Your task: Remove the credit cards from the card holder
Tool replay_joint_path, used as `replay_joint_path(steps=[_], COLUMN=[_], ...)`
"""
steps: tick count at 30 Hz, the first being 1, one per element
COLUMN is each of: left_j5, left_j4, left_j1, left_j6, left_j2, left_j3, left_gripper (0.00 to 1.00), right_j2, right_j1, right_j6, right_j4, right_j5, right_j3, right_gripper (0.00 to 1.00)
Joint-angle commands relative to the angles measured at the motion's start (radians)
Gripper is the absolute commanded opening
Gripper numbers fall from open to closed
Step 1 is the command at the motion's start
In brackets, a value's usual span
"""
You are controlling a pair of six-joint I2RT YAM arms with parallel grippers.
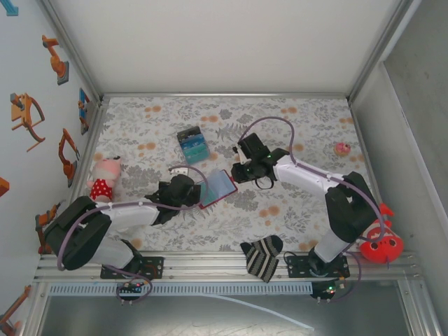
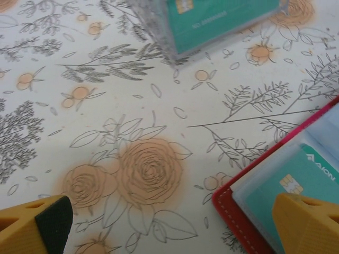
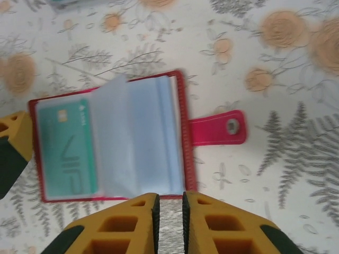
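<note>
The card holder lies open mid-table, red with blue-grey sleeves. In the right wrist view its red rim frames a teal credit card on the left half. One clear sleeve stands lifted and blurred, and the tab points right. My right gripper hovers at its near edge, pads a narrow slit apart with nothing between them. My left gripper is wide open and low over the cloth. Its right finger overlaps the holder's corner and the teal card. More teal cards lie stacked behind.
A pink plush with red dotted shorts sits at the left edge. A striped sock lies at the front, a red plush by the right arm's base and a small pink item at far right. Walls close in the table.
</note>
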Motion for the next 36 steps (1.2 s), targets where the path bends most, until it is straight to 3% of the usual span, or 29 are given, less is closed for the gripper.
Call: replay_joint_path(steps=[1, 6, 19, 36], left_j5=[0.021, 0.038, 0.071, 0.014], left_j4=[-0.005, -0.012, 0.078, -0.012], left_j1=[0.015, 0.015, 0.014, 0.006], left_j6=[-0.037, -0.007, -0.017, 0.015], left_j2=[-0.060, -0.069, 0.114, 0.077], left_j3=[-0.031, -0.031, -0.007, -0.010], left_gripper=[0.97, 0.97, 0.97, 0.97], right_j2=[0.010, 0.093, 0.297, 0.405], right_j1=[0.039, 0.060, 0.086, 0.069], right_j6=[0.007, 0.031, 0.005, 0.033], right_j4=[-0.013, 0.001, -0.091, -0.101], right_j5=[-0.074, -0.180, -0.235, -0.292], right_j3=[0.061, 0.107, 0.238, 0.279], right_gripper=[0.17, 0.19, 0.26, 0.24])
